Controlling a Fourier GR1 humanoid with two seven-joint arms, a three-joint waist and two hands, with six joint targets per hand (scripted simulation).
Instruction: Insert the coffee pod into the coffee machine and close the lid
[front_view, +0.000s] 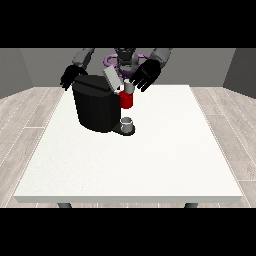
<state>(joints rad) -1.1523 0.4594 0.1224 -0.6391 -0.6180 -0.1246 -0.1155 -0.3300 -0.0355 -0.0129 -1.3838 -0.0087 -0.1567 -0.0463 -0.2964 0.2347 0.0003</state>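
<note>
**Robot hand hovers at coffee machine, lid yet to close**

Robot hand at the view's right (146, 75) holds the coffee pod at its fingers just above the coffee machine's brewing head. The coffee pod (128, 88) is a small pale piece above the red brewing head (126, 100), not yet seated. Beside that robot hand, toward the machine's body, the grey lid (112, 78) stands tilted up, open. The black coffee machine (95, 106) rests on the white desk (150, 160), with a small grey cup (127, 122) on its base under the spout. The robot hand at the view's left (71, 76) hangs behind the machine's far corner, fingers loosely open, holding nothing. Judged from this, the pod is still to be placed; closing the lid remains too.
</note>
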